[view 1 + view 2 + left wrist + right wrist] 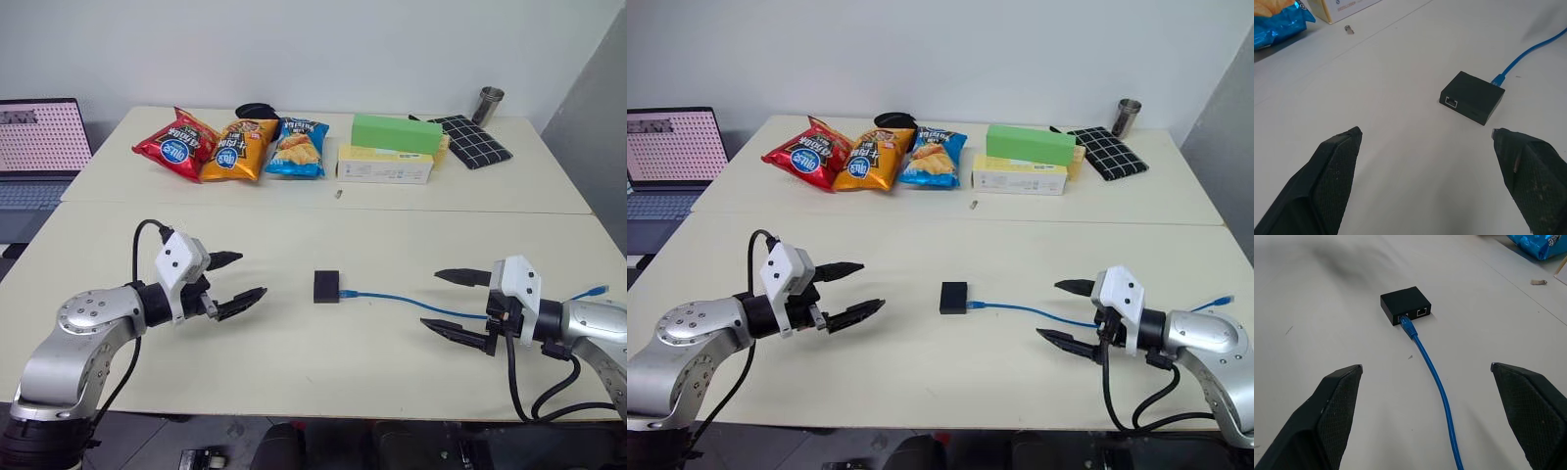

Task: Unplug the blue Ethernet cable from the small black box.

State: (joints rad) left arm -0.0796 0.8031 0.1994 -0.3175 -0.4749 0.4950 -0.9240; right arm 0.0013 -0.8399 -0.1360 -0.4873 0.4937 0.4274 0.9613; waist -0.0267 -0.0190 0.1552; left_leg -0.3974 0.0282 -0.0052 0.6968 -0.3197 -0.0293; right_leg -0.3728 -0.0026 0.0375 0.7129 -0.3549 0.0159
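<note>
The small black box point(326, 286) sits in the middle of the near table. The blue Ethernet cable point(411, 304) is plugged into the box's right side and runs right along the table, passing between the right gripper's fingers and ending near the table edge point(595, 291). In the right wrist view the cable's plug point(1407, 326) sits in one port of the box point(1404, 305), with another port free beside it. My left gripper point(240, 276) hovers open to the left of the box. My right gripper point(449, 303) is open, to the right of the box, straddling the cable.
Three snack bags point(231, 147) lie in a row on the far table, beside a green box point(395, 133) on a pale yellow box point(384, 165). A dark checked cloth point(473, 140) and metal cup point(489, 104) are at back right. A laptop point(37, 147) stands at left.
</note>
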